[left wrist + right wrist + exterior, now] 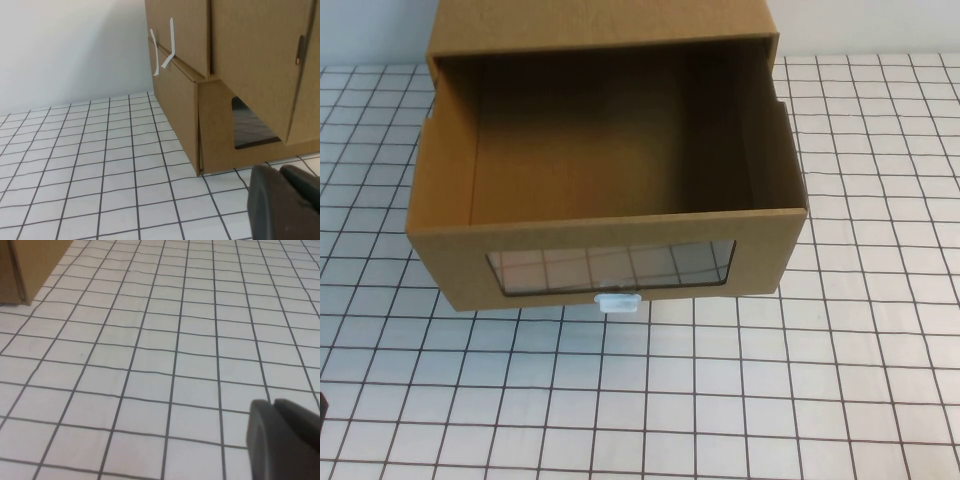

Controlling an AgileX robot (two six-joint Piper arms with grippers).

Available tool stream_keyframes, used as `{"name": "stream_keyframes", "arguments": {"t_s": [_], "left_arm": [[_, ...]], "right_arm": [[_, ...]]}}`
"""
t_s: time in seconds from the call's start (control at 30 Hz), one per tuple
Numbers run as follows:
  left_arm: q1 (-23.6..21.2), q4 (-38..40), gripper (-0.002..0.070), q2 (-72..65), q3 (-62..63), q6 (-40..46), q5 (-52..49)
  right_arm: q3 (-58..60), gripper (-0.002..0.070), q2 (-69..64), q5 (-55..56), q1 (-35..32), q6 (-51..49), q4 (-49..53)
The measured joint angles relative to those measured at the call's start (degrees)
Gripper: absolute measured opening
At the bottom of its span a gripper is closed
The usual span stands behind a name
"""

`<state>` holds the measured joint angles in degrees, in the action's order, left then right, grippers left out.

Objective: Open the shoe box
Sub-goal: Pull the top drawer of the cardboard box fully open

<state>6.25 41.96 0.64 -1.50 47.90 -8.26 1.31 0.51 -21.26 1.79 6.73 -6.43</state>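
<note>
The brown cardboard shoe box [600, 25] stands at the back of the table, and its drawer [450, 250] is slid out toward me, empty inside. The drawer front has a clear window [610, 265] and a white pull tab [619, 301] under it. Only the tip of my left gripper shows in the high view. In the left wrist view my left gripper [279, 170] is shut and empty, low over the table a short way from the box's side [175, 100]. In the right wrist view my right gripper [274, 404] is shut on nothing, over bare table, far from the box corner [20, 270].
A white cloth with a black grid [770, 400] covers the table. Two white tape strips [170, 45] hang on the box's side. A pale wall [70, 50] rises behind the table. The dark tip of my left gripper shows at the near left edge.
</note>
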Motion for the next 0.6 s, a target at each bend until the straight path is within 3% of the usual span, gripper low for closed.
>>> {"name": "stream_keyframes", "arguments": {"t_s": [0.4,0.5,0.6], "left_arm": [[0.0,-1.0,-0.0002,0.0,0.0,0.0,0.0],[0.0,-9.5,-0.0002,0.0,0.0,-6.7,0.1],[0.0,-26.3,-0.0002,0.0,0.0,-23.8,0.0]], "right_arm": [[0.0,-0.0013,0.0,0.0,0.0,0.1,0.0],[0.0,-0.0013,0.0,0.0,0.0,0.1,0.0],[0.0,-0.0013,0.0,0.0,0.0,0.1,0.0]]}}
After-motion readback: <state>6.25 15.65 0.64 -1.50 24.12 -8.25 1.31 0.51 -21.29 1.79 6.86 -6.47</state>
